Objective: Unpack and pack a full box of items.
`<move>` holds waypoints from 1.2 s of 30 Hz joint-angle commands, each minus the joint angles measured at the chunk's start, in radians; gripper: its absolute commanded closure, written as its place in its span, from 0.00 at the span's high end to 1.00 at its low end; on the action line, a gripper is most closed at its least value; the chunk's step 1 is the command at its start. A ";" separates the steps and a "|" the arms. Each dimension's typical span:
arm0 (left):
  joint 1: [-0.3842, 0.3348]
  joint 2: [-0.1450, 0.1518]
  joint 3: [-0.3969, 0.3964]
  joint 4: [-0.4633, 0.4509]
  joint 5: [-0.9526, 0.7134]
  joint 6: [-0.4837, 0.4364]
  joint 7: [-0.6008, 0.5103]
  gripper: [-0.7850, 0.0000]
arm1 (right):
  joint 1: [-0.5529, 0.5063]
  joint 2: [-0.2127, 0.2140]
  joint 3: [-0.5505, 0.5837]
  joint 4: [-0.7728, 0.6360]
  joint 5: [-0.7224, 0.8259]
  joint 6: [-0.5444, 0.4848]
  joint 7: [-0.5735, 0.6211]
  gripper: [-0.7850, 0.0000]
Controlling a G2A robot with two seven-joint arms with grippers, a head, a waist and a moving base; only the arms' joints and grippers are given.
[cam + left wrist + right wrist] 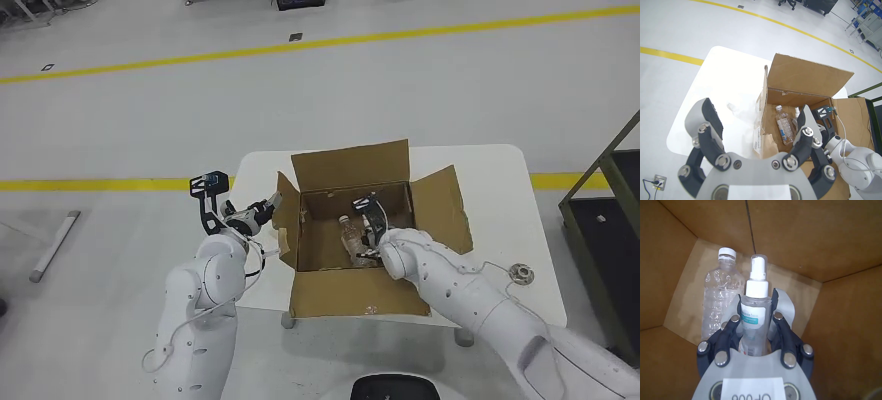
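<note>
In the box [350, 168] on the table [522, 235], water bottle [721, 298] just beside spray bottle [755, 313].

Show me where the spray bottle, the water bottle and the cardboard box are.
spray bottle [753, 315], right wrist view, on its labelled body.
water bottle [721, 294], right wrist view, on its clear body.
cardboard box [352, 167], top view, on its far open flap.

Bright light; table [702, 85] glares white

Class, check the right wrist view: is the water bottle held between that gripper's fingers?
No, the right gripper clasps the spray bottle; the water bottle lies beside it.
</note>
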 commanded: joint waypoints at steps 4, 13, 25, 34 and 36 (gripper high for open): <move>0.000 0.000 0.000 0.000 0.000 0.000 0.000 1.00 | 0.054 -0.056 -0.033 0.117 0.030 -0.043 0.001 0.00; 0.000 0.000 0.000 0.000 0.000 0.000 0.000 1.00 | 0.121 -0.138 -0.042 0.258 0.114 -0.158 0.001 0.00; 0.000 0.000 0.000 0.000 0.000 0.000 0.000 1.00 | 0.171 -0.204 -0.060 0.302 0.089 -0.188 -0.074 0.00; 0.000 0.000 0.000 0.000 0.000 0.000 0.000 1.00 | 0.163 -0.225 -0.070 0.364 0.010 -0.048 -0.101 0.00; 0.000 0.000 0.000 0.000 0.000 0.000 0.000 1.00 | 0.158 -0.228 -0.067 0.375 0.010 -0.042 -0.101 0.00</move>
